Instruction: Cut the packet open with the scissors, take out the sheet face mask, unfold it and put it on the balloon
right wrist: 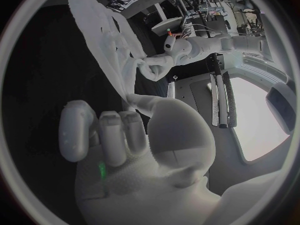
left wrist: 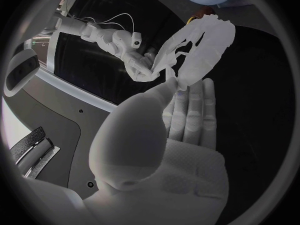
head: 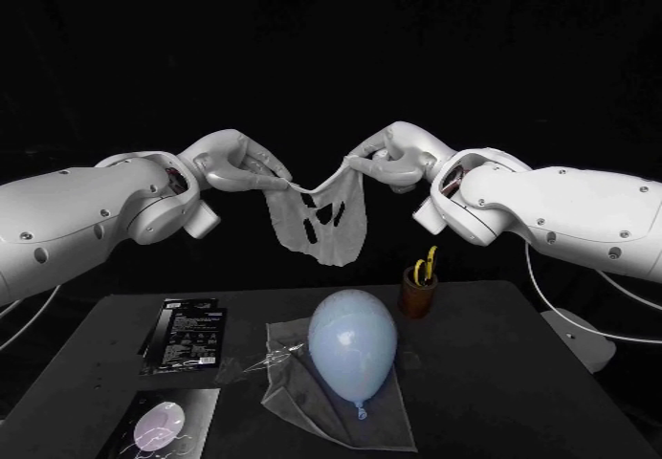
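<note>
1. Two hands hold your sheet face mask (head: 320, 220) in the air, high over the far side of the table (head: 552, 382).
2. Left hand (head: 242, 163): you have one top corner of the mask pinched between thumb and fingertips. The left wrist view shows the other fingers lying straight and close together beside the thumb.
3. Right hand (head: 386, 158): you have the opposite top corner pinched in the same manner. The right wrist view shows the remaining fingers curled in beneath the pinch.
4. Mask condition: opened out and hanging between the two hands. The top edge sags in the middle and the cut-out openings are visible. It touches nothing else.
5. Balloon (head: 353, 344): pale blue, lying on the table below the mask and well apart from it, knot end toward you. It rests on a grey cloth.
6. Packet (head: 187, 333): dark, lying flat on the table to the left of the balloon.
7. Scissors (head: 430, 263): standing yellow handles up in a brown cup (head: 418, 292), just behind the balloon on its right.
8. Printed card (head: 163, 426): flat at the near left corner of the table.
</note>
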Controlling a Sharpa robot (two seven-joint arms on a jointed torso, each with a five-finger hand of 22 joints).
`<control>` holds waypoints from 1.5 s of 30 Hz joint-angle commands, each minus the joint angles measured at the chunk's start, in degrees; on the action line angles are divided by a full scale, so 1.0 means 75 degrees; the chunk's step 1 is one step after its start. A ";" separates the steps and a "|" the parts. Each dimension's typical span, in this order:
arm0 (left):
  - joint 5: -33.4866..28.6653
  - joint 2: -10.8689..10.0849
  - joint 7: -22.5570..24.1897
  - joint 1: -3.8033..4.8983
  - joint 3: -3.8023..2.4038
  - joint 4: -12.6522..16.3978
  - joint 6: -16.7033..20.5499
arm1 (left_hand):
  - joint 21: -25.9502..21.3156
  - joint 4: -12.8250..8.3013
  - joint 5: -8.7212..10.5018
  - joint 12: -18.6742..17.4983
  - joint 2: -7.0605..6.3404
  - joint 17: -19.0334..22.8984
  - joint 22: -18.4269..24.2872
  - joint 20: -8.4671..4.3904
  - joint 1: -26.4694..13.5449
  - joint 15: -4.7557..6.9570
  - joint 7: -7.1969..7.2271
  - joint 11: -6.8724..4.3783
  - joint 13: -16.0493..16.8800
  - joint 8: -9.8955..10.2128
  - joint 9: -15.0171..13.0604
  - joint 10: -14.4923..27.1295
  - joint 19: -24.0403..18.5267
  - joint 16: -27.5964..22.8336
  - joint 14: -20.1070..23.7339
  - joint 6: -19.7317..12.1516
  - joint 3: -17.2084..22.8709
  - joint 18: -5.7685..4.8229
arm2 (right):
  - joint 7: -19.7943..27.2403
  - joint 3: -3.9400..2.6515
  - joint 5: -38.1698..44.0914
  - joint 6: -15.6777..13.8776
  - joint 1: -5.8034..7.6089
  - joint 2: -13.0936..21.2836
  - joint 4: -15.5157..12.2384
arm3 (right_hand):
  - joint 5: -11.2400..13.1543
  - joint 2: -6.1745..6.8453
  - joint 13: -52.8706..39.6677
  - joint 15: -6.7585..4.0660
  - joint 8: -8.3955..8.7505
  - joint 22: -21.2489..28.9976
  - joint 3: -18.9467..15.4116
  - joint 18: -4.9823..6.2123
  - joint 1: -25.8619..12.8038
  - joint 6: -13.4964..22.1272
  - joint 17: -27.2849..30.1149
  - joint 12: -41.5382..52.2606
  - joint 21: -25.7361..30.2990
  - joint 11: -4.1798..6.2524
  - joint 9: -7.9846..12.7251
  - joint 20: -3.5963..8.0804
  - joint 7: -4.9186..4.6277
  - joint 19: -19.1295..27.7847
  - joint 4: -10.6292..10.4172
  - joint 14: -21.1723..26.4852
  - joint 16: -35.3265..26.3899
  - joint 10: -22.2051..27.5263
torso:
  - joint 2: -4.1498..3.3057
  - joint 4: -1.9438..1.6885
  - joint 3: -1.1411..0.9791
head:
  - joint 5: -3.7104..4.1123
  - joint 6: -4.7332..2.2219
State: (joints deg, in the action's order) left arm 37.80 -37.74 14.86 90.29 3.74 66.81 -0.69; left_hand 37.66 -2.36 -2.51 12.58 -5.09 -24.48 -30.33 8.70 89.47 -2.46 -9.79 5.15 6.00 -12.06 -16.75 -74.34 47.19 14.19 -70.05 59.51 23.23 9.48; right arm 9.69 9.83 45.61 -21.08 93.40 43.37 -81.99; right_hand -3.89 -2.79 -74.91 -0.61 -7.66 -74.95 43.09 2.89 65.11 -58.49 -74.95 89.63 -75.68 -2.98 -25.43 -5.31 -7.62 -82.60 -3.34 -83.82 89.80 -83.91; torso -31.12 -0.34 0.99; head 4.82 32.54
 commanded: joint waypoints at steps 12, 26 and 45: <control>0.0043 0.0151 0.0081 -0.0020 0.0033 -0.0007 0.0239 | 0.0066 -0.0052 -0.0030 -0.0001 -0.0097 -0.0064 -0.0048 0.0040 -0.0049 0.0070 0.0002 -0.0012 0.0011 -0.0101 -0.0015 -0.0051 -0.0029 -0.0148 -0.0181 0.0013 0.0190 0.0101 | 0.0087 -0.0025 -0.0525 -0.0141 -0.0062 -0.0146 0.0356 | -0.0147 0.0019 -0.2008 -0.0040 -0.0021 -0.1478 -0.0006 0.0013 0.0117 -0.0048 -0.2006 0.0042 -0.0057 0.0029 -0.0015 0.0005 0.0021 -0.0061 -0.0065 -0.0825 0.0027 -0.0809 | 0.0016 -0.0045 0.0018 | -0.0029 0.0013; -0.0277 -0.0061 0.0043 -0.0065 0.0034 0.0182 0.0415 | 0.0136 -0.0105 -0.0032 -0.0016 -0.0162 -0.0144 -0.0086 0.0013 -0.0115 0.0060 -0.0101 0.0039 0.0028 0.0053 0.0074 -0.0122 0.0044 -0.0222 -0.0309 -0.0533 0.0325 0.0115 | 0.0040 -0.0031 -0.0665 -0.0153 -0.0100 0.0076 -0.0151 | -0.0193 0.0023 -0.2000 -0.0044 -0.0024 -0.1466 -0.0007 0.0022 0.0143 -0.0051 -0.2006 0.0026 -0.0018 0.0034 -0.0018 0.0008 0.0026 -0.0045 -0.0072 -0.0825 0.0027 -0.0803 | -0.0010 0.0041 -0.0019 | -0.0151 -0.0033; -0.0408 -0.0080 0.0027 -0.0094 0.0070 0.0178 0.0241 | 0.0170 -0.0139 -0.0030 -0.0079 -0.0202 -0.0260 -0.0119 0.0004 -0.0164 0.0071 -0.0066 0.0022 0.0056 -0.0195 0.0057 -0.0138 0.0023 -0.0358 -0.0357 -0.0464 0.0407 0.0112 | 0.0064 -0.0047 -0.0971 -0.0233 -0.0086 0.0110 -0.0224 | -0.0230 0.0034 -0.2002 -0.0047 -0.0029 -0.1468 -0.0013 0.0020 0.0161 -0.0057 -0.2006 0.0031 -0.0023 0.0037 -0.0022 0.0010 0.0028 -0.0050 -0.0078 -0.0825 0.0027 -0.0805 | -0.0039 0.0015 -0.0005 | -0.0125 -0.0061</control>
State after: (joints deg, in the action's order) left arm 35.22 -38.41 14.96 89.43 4.32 67.32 2.08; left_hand 38.73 -3.00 -2.56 12.30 -6.43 -26.39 -31.15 8.70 88.11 -2.66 -10.25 5.32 6.38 -13.38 -16.30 -75.19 47.20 11.74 -71.70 55.97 25.72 9.21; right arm 9.74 9.51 38.46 -23.28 92.74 44.08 -83.45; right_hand -5.44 -2.55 -74.95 -0.73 -7.50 -74.93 43.08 2.57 65.76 -58.44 -74.95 89.79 -75.98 -2.98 -25.53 -5.12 -7.40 -82.77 -3.66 -83.94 89.76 -83.91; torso -31.33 -0.40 1.07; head 3.82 32.16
